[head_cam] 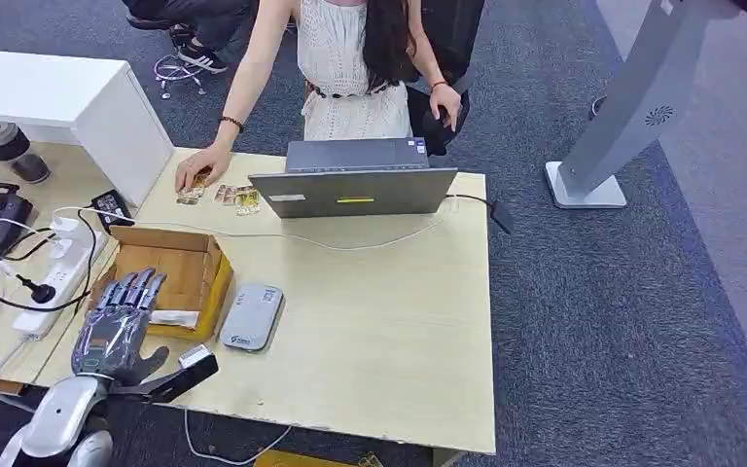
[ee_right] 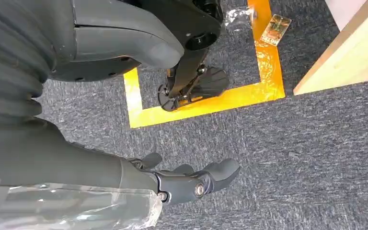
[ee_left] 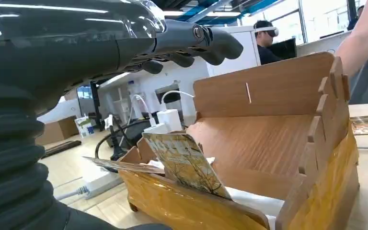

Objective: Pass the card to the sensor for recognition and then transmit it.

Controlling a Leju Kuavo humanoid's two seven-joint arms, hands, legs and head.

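Left robot hand (head_cam: 117, 326): held open above the wooden box (head_cam: 183, 274), fingers spread, nothing gripped.
Card (ee_left: 188, 164): stood tilted in the box, below the fingers.
Sensor (head_cam: 252, 316): laid on the desk (head_cam: 389, 321), just beside the box.
Right robot hand (ee_right: 191, 182): hung over the carpet (ee_right: 306, 158), fingers loosely curled, nothing held.

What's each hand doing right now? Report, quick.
Left hand: open, fingers extended over the wooden box, holding nothing.
Right hand: empty, hanging over the carpet, fingers loosely curled.
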